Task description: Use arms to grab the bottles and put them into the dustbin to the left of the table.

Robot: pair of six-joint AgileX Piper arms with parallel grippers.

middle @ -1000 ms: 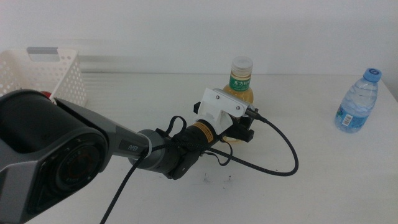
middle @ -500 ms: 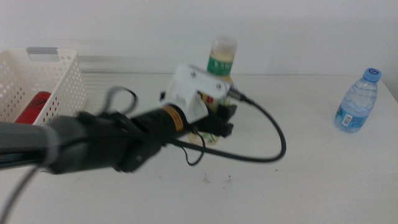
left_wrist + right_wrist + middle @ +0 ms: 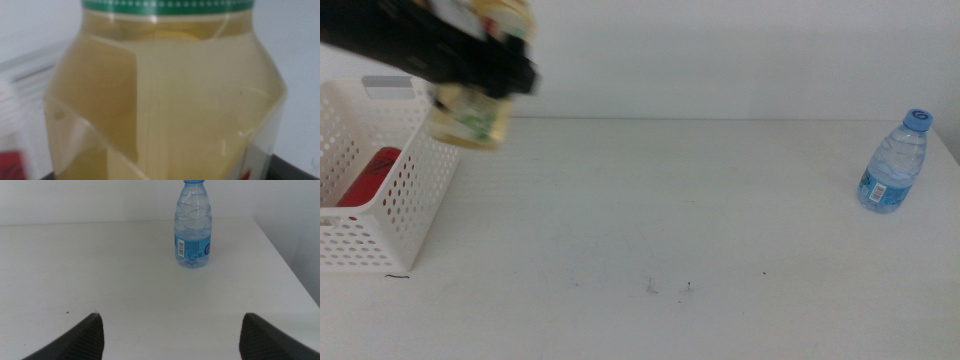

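- A plain white bench [image 3: 650,230] fills the scene under a bare pale wall; a few tiny dark specks mark its near middle.
- The left gripper [image 3: 485,62] is raised at the far left, by the back right corner of the dustbin, blurred with motion. It pinches the yellow tea bottle [image 3: 472,115] around its middle, roughly upright with the green neck label up. The left wrist view is filled by that bottle's amber body [image 3: 165,100], so it sits right between the jaws.
- The bottle looks to be still on its way to the bin; this is a judgement from its position near the rim.
- The dustbin [image 3: 395,215], a white perforated basket, stands at the bench's left edge. The red soda can [image 3: 368,177] already lies inside it.
- The right gripper [image 3: 170,332] waits low over the bench with its jaws spread wide apart and holding nothing, facing the water bottle.
- The clear water bottle [image 3: 894,162], blue cap on, stands upright near the bench's right edge, well apart from the bin and not yet collected.
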